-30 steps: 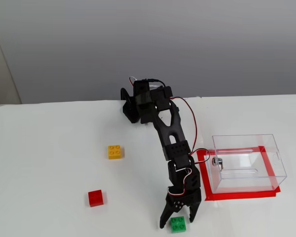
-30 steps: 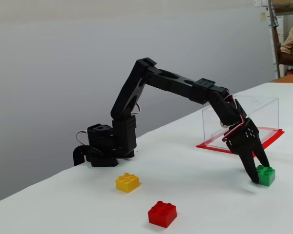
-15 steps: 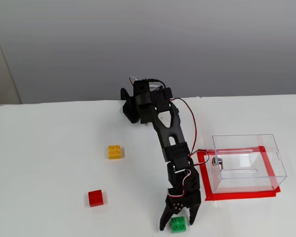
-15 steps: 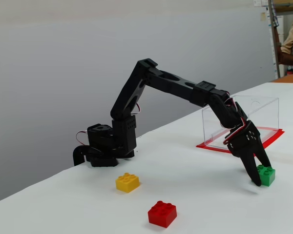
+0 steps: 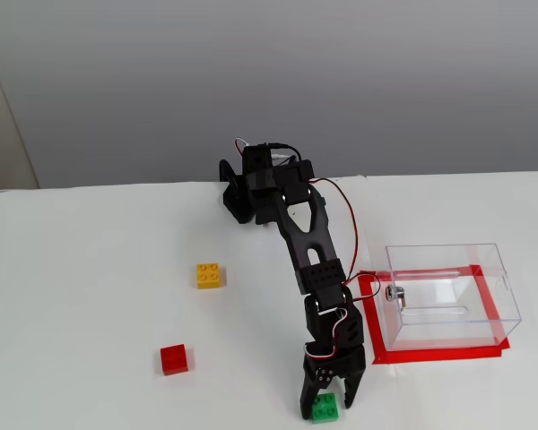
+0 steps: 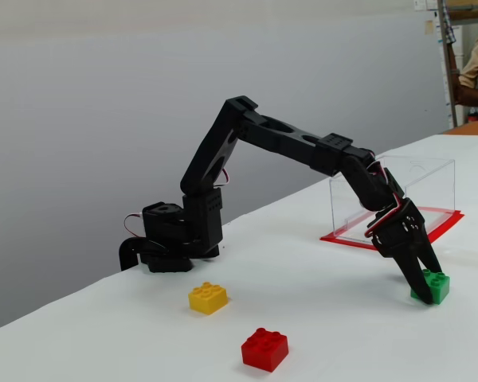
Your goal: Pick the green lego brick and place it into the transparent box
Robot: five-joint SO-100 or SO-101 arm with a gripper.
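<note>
The green lego brick (image 5: 324, 412) lies on the white table near the front edge; it also shows at the right in the other fixed view (image 6: 437, 288). My gripper (image 5: 325, 403) points down over it, one finger on each side, the jaws a little wider than the brick. In a fixed view the gripper (image 6: 427, 285) reaches down to the table with the brick between its fingertips. The transparent box (image 5: 444, 247) stands just right of the arm, open at the top, with a small metal knob (image 5: 392, 293) on its left wall. It stands behind the gripper in the other fixed view (image 6: 418, 177).
A yellow brick (image 5: 209, 275) (image 6: 208, 297) and a red brick (image 5: 174, 359) (image 6: 264, 348) lie left of the arm. Red tape (image 5: 430, 356) (image 6: 342, 237) frames the box's footprint. The arm's base (image 5: 251, 188) sits at the table's far edge.
</note>
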